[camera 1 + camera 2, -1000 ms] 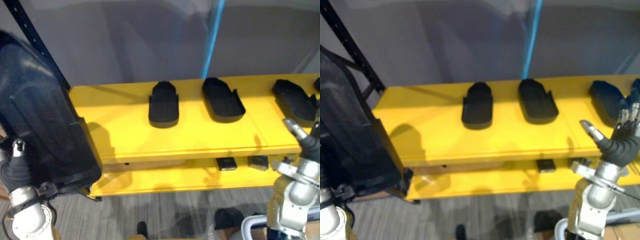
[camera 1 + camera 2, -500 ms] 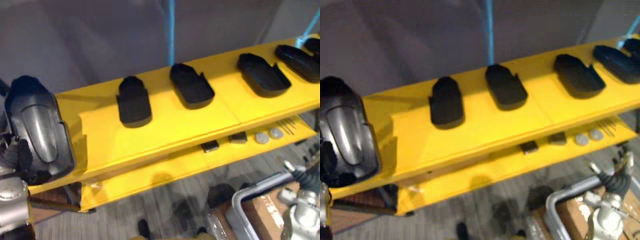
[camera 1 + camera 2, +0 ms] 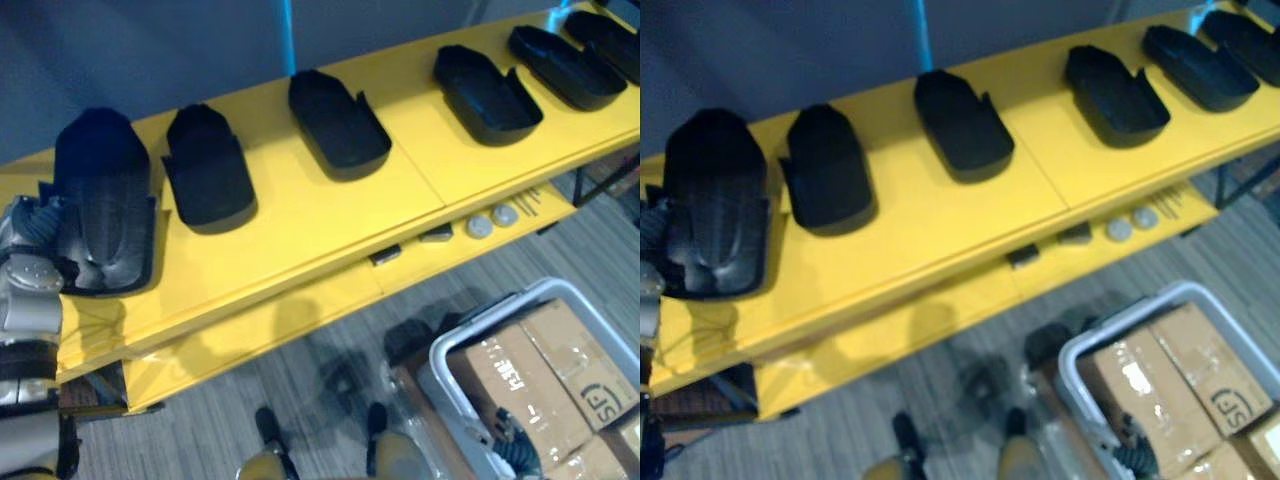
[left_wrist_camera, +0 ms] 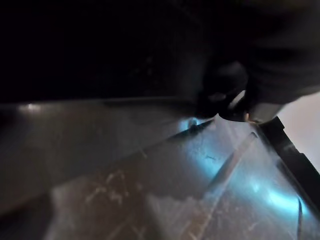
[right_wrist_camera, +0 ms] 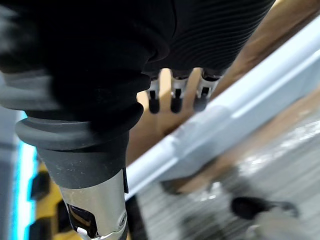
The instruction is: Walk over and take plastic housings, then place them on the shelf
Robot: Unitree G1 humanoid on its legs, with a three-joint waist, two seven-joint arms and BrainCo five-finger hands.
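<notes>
At the far left, the left hand [image 3: 36, 224] sits against the left edge of the leftmost housing [image 3: 100, 185], which it holds just above the left end of the yellow shelf [image 3: 300, 215]. I cannot tell how its fingers are set, since the housing hides them. Just beside it lies a second housing [image 3: 205, 180], then a third [image 3: 338, 122], a fourth [image 3: 485, 88] and a fifth [image 3: 565, 62], spaced apart along the shelf. On the lower shelf [image 3: 250, 335], two round discs [image 3: 478, 227] lie near a few small dark parts. At the lower right, a grey bin [image 3: 488, 316] on the floor holds cardboard boxes [image 3: 520, 385]. In its wrist view, the right hand [image 5: 210, 35] hangs over that bin, its fingers [image 5: 176, 97] straight, side by side and holding nothing.
</notes>
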